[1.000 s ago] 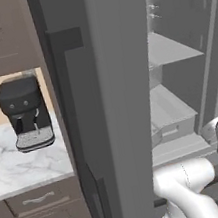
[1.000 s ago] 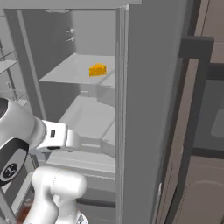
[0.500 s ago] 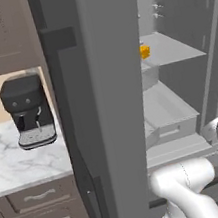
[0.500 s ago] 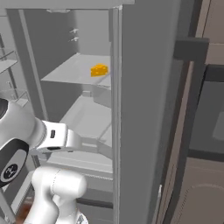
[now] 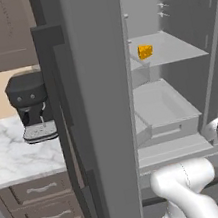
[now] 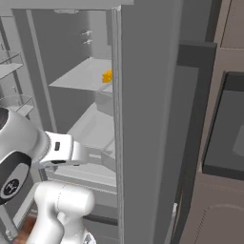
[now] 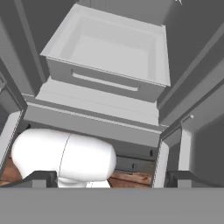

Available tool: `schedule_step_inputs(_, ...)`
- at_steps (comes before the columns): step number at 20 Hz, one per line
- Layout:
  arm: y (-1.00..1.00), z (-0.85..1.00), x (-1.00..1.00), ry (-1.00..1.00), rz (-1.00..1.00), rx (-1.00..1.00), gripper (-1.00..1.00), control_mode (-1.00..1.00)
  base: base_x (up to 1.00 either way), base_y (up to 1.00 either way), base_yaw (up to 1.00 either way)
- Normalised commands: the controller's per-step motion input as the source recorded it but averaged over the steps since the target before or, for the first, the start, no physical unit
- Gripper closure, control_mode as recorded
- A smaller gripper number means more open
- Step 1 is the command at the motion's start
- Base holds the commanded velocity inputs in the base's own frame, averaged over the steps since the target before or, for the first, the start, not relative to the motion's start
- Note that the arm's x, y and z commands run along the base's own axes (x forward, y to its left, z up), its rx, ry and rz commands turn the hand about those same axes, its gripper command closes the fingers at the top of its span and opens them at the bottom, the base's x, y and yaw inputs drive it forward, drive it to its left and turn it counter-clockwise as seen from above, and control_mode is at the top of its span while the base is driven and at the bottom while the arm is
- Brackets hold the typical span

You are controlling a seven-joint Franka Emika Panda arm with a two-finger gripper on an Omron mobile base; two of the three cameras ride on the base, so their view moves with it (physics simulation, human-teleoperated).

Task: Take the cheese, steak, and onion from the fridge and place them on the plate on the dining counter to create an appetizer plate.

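**Pincer wide open and empty in front of the fridge, cheese waiting on the shelf**

Pincer (image 7: 107, 177) first, in the hand view: its two dark fingertips stand far apart at the bottom, with nothing between them. Ahead lies a pale grey drawer (image 7: 109, 48) of the fridge (image 7: 192, 52), a smooth open box with a raised rim and a long slot handle on its front, with nothing visible inside. Below it runs a flat ledge, and a strip of brown wooden floor (image 7: 127, 177) shows under that.

Left base view: the tall steel fridge door (image 5: 100, 107) stands open with a long dark bar handle (image 5: 61, 114). The cheese (image 5: 145, 52), a small yellow-orange wedge, sits on a thin pale shelf (image 5: 176, 48) above the drawer. A black coffee machine (image 5: 29, 107) stands on the veined marble surface (image 5: 13, 158) to the left, over wooden drawers.

Right base view: the cheese (image 6: 107, 76) peeks out beside the door edge, on the same shelf.

Judged from this, the job is at its start, reaching for the first item. Steak and onion cannot be made out. The next move calls for lifting the hand up to shelf height and closing on the wedge's flat sides
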Motion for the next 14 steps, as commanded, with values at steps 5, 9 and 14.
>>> schedule_step_inputs(5,0.00,0.00,0.11,0.00,0.00,0.00,-1.00,-1.00,0.62,0.00,0.05)
schedule_step_inputs(9,0.05,0.09,0.35,0.00,0.00,0.00,-1.00,-1.00,0.00,0.00,0.00)
schedule_step_inputs(14,0.08,0.45,0.25,0.00,0.00,0.00,-1.00,-1.00,0.00,0.00,0.00)
